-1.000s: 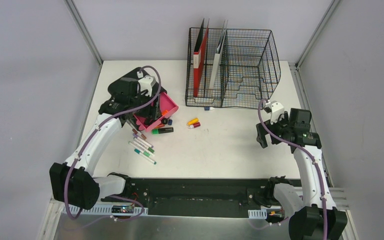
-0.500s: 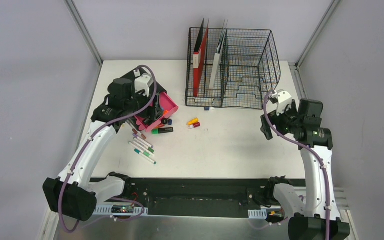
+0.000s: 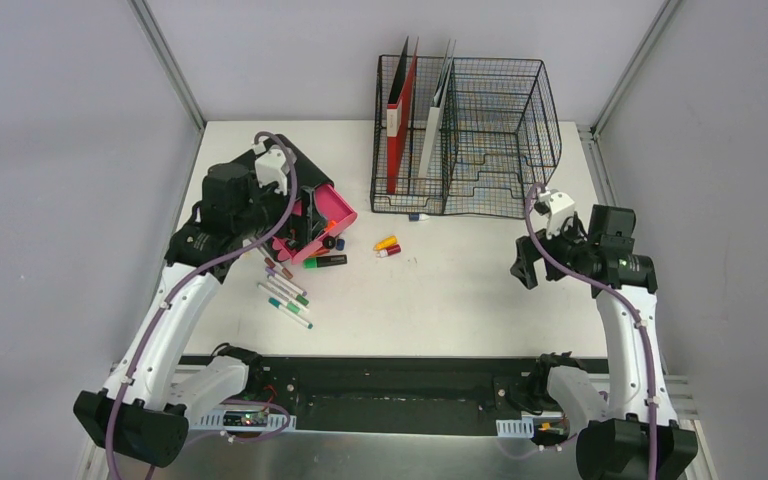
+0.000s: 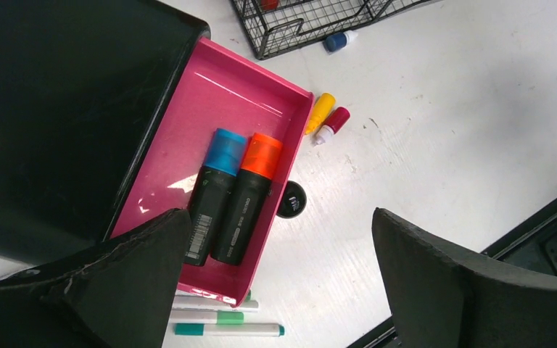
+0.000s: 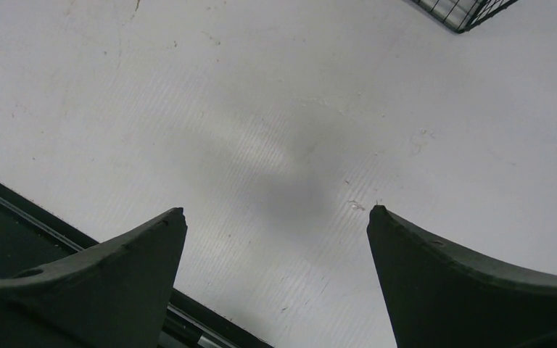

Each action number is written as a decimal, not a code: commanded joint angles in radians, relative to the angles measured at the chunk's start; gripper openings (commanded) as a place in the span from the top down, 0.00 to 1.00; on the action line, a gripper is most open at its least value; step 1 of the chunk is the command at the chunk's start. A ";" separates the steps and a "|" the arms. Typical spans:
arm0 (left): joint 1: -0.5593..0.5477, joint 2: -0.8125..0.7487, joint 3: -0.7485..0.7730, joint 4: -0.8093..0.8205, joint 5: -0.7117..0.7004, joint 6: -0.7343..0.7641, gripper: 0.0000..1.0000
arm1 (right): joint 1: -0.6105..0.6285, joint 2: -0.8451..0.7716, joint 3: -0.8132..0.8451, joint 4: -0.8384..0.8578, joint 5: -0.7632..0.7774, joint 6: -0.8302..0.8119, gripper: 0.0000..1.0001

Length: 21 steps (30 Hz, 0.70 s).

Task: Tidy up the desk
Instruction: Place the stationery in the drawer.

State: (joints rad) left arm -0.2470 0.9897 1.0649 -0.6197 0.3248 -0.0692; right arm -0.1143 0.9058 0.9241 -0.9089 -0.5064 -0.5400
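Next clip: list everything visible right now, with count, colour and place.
desk: one, white, under everything
rack: one, black wire, far side of desk
folders: one red plus pale ones, upright in rack's left part; count unclear
box: one, black, desk's left
tray: one, pink, beside the box
markers: two, black, blue and orange caps, side by side in tray
cap: one, black, round, on desk by tray
highlighter: one, green and black, on desk near tray
pens: several, thin, pale, on desk in front of tray
tubes: two, yellow and red, right of tray
blue piece: one, small, at rack's front edge
left gripper: open, above tray
right gripper: open, over bare desk
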 commanded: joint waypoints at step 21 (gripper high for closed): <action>-0.175 -0.035 0.178 -0.331 0.029 0.026 0.06 | -0.005 -0.139 -0.052 0.027 -0.113 0.040 0.01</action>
State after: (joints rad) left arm -0.3664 0.9627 1.1885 -0.8467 0.3836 -0.0624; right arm -0.1143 0.7948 0.8600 -0.9020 -0.5922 -0.5053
